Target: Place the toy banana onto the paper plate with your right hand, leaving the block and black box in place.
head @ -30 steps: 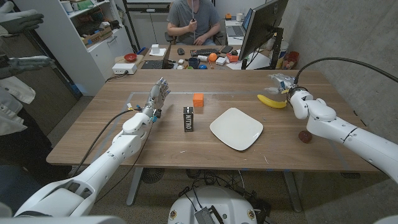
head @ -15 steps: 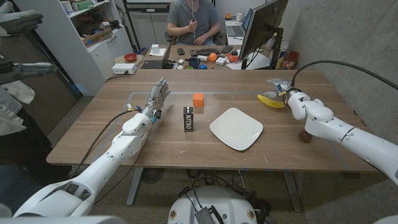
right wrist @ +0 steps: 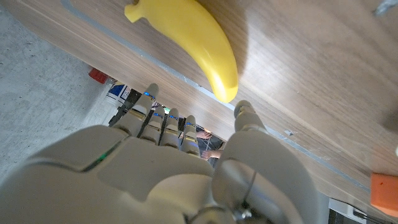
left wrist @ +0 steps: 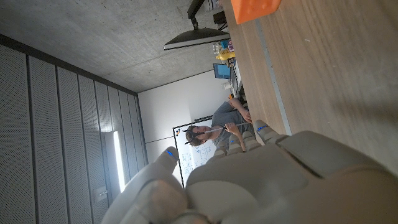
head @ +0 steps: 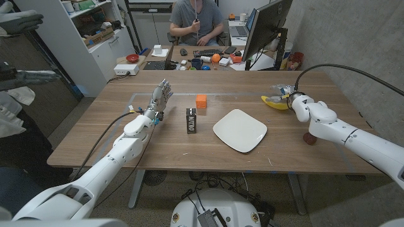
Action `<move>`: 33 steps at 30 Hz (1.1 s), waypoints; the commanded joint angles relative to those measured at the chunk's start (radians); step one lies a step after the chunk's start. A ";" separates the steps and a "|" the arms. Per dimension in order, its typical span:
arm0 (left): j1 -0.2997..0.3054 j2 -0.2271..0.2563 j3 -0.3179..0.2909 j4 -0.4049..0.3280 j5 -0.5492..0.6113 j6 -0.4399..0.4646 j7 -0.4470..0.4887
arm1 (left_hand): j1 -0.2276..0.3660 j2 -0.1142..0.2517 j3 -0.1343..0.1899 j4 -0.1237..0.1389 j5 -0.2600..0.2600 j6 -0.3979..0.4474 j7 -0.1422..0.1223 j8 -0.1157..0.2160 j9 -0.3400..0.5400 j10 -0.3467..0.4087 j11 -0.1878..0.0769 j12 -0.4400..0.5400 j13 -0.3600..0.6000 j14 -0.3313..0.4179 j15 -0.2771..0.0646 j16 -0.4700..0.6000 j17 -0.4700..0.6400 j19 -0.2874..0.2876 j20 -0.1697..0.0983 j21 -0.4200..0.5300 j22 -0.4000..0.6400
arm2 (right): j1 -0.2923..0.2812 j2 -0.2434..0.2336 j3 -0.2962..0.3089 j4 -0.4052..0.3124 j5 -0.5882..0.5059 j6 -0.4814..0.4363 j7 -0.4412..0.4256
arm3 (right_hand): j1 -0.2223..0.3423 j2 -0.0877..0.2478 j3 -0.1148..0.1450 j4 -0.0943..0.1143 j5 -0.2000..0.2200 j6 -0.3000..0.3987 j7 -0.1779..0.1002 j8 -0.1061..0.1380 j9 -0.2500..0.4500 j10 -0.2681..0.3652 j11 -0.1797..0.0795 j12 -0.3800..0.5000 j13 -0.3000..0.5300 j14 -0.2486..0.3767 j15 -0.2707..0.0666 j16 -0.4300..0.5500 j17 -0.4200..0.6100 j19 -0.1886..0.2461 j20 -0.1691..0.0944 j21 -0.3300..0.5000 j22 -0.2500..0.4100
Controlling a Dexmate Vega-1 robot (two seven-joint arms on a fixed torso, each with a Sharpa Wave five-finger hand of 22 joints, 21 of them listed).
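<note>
One toy banana point(head: 275, 102) lies on the table point(head: 158, 148) at about two o'clock from the one paper plate point(head: 240, 130), well apart from it. My right hand point(head: 285, 95) is over the banana's far end; in the wrist view my fingers point(right wrist: 163, 119) reach past the yellow fruit with the thumb near its tip, but I cannot tell whether they touch it, and the head view is too small to show a grip, but that hand is mostly open. There is one orange block point(head: 201, 100) at eleven o'clock from the plate, and one black box point(head: 191, 120) standing upright at nine o'clock from it. My left hand point(head: 160, 98) is held above the table at nine o'clock from the block, fingers apart and upright, holding nothing.

Compared with a second ago, my right hand has come down toward the table and now covers more of the banana; the banana, plate, block and box lie where they did.

The table is wood-grained brown. Beyond it a person point(head: 197, 22) sits at a cluttered desk with a monitor point(head: 266, 26), and a concrete wall runs along the right.
</note>
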 commanded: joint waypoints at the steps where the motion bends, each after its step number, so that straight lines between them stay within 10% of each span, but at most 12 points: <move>1: -0.003 0.000 0.000 0.006 -0.001 0.002 -0.004 | 0.007 0.097 -0.003 -0.004 0.007 -0.004 0.006 -0.003 0.005 -0.049 0.005 -0.004 0.002 -0.106 0.006 -0.002 0.004 0.002 0.003 -0.005 0.005 | 0.021 0.010 -0.032 0.042 -0.004 -0.006 0.040 | 0.008 0.000 0.001 0.001 0.001 0.014 0.002 0.006 0.002 0.006 0.000 0.006 0.003 0.010 -0.003 0.009 0.002 0.013 0.001 -0.002 0.005; 27: -0.021 -0.010 0.003 0.036 0.000 -0.004 -0.012 | 0.007 0.096 -0.005 -0.004 0.007 -0.004 0.007 -0.004 0.005 -0.049 0.005 -0.004 0.002 -0.107 0.008 -0.004 0.004 0.005 0.004 -0.013 0.005 | 0.051 0.027 -0.082 0.063 -0.077 -0.059 0.074 | 0.103 0.014 0.043 -0.027 0.014 0.179 0.024 0.054 0.006 0.062 -0.015 0.018 0.004 0.074 -0.026 0.010 -0.001 0.067 -0.012 -0.019 0.008; 33: -0.025 -0.012 0.005 0.041 0.001 -0.004 -0.015 | 0.007 0.096 -0.006 -0.004 0.007 -0.004 0.007 -0.004 0.005 -0.049 0.005 -0.004 0.002 -0.106 0.008 -0.004 0.004 0.006 0.005 -0.015 0.006 | 0.053 0.034 -0.084 0.073 -0.085 -0.061 0.059 | 0.200 0.038 0.081 -0.016 0.019 0.266 0.023 0.068 0.006 0.209 -0.024 0.059 0.008 0.274 -0.085 0.070 0.023 0.234 -0.032 0.021 0.014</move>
